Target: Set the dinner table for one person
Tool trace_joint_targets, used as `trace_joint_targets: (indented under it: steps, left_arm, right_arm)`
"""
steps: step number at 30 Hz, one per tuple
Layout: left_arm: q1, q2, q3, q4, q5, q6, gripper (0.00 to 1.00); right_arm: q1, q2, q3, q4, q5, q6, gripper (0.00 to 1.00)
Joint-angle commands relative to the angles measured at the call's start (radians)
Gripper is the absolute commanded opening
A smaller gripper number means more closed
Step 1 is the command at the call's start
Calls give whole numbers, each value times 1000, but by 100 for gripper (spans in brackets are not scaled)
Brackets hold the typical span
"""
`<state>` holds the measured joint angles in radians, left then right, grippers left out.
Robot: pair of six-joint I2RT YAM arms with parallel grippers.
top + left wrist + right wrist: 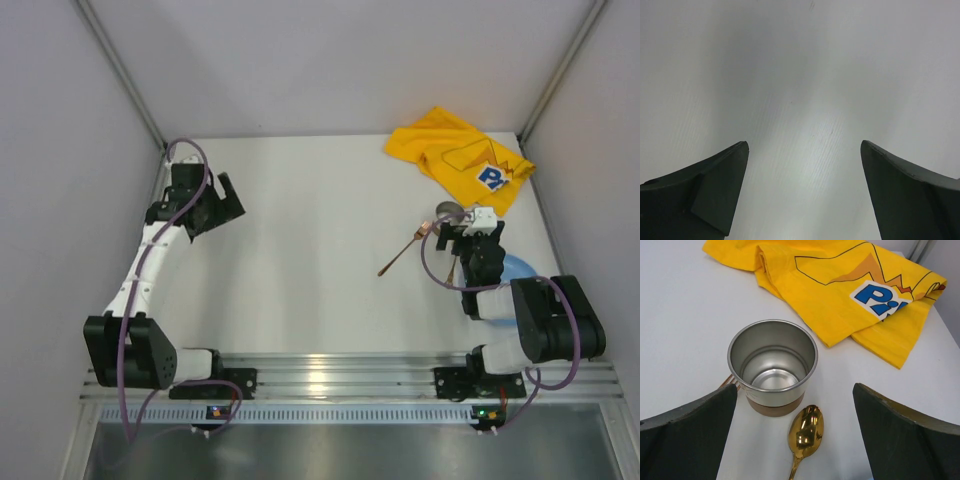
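The white dinner table (320, 250) carries a steel cup (772, 365) with a brown base, standing upright and empty. A gold spoon (806, 432) lies just in front of it, bowl toward the cup. A copper fork (400, 255) lies to the cup's left, its tines (727, 382) by the cup's base. My right gripper (795, 390) is open and empty, just short of the cup (447, 212), with the spoon's bowl between its fingers. My left gripper (230, 200) is open and empty over bare tabletop (805, 75) at the far left.
A crumpled yellow Pikachu-print cloth (460, 165) lies at the back right, just beyond the cup (840, 285). A blue plate (522, 268) sits near the right edge, partly under my right arm. Grey walls enclose the table on three sides.
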<state>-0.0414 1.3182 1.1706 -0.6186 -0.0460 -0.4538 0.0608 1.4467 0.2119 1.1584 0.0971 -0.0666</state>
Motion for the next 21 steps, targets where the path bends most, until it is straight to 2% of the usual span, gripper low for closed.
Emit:
trace_joint_targets:
  steps: [1,5,9,10,14,18,21]
  left_arm:
    - [2,-10,38,-137,-54,-33,99]
    - [2,26,116,-289,-108,-40,99]
    - [2,-16,133,-299,10,-10,99]
    - [2,-34,85,-288,9,-9,99]
    - [11,-71,55,-368,5,7,98]
    - [11,-96,76,-411,-48,3,99]
    - [11,-106,93,-417,-25,10,98]
  right_arm:
    - [-12,1,30,26,-3,16,100]
    - [-13,1,30,26,-2,17,100]
    - [-12,3,32,26,-4,16,100]
    - [-10,0,30,26,-4,17,100]
    - [-12,1,32,26,-4,17,100]
    - [-13,0,32,26,-5,17,100]
    - [-13,1,32,24,-4,17,100]
